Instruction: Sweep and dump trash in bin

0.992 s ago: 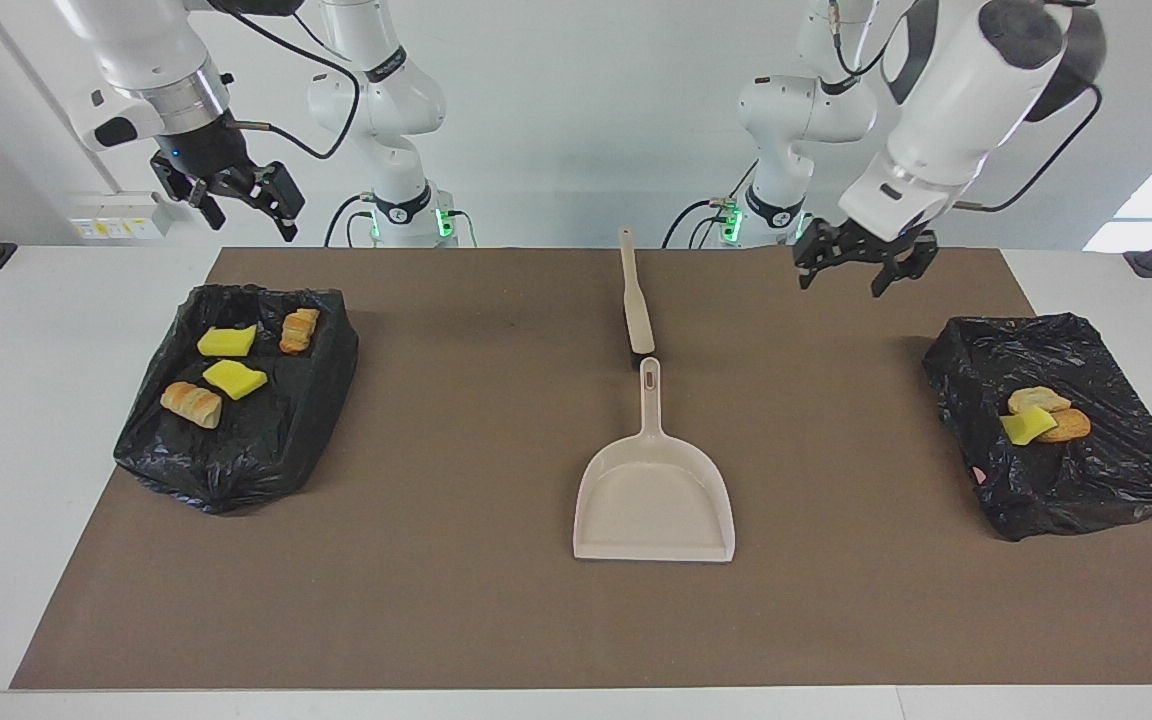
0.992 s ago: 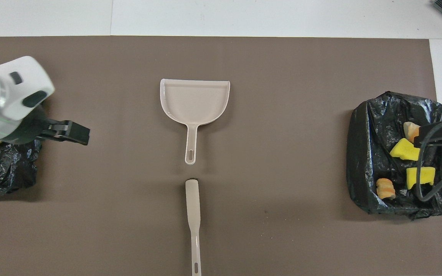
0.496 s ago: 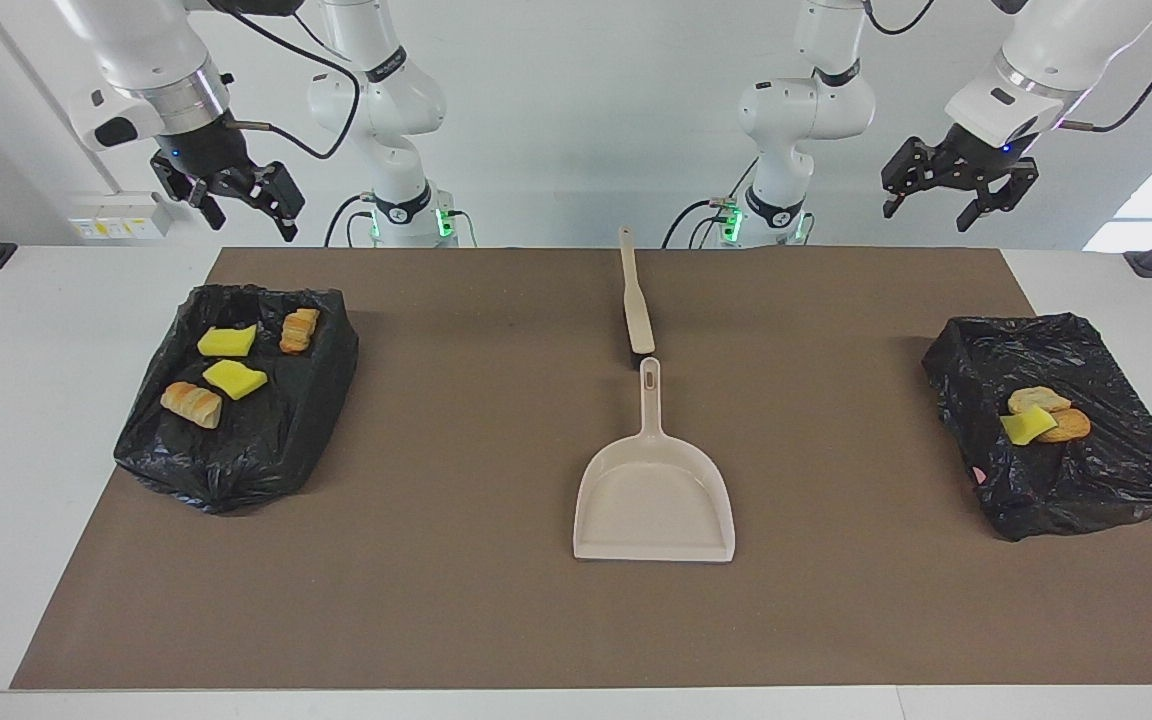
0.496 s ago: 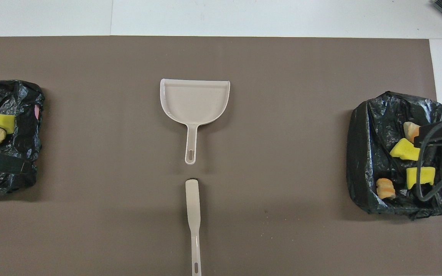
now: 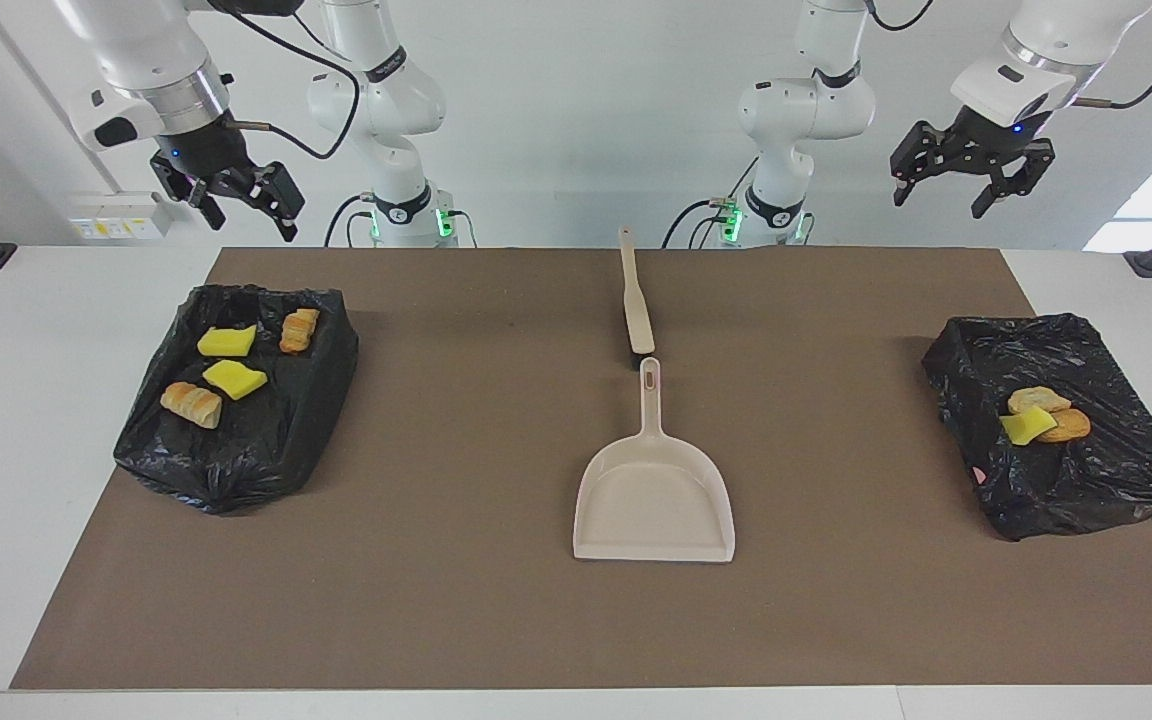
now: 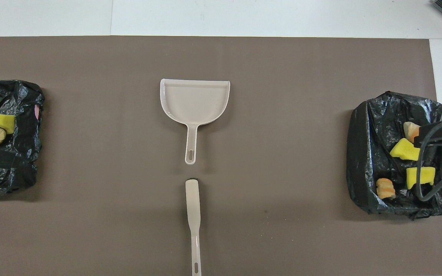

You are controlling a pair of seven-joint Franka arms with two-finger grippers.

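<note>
Brown mat swept clean, both my claws parked high with nothing in them.

All the trash already sits in the two black-lined bins, four scraps in the bin at my right arm's end, three in the bin at my left arm's end. My left gripper and right gripper hang spread wide above the two bins. Dustpan and brush lie mid-mat; I judge the best finish is simply holding clear.
</note>
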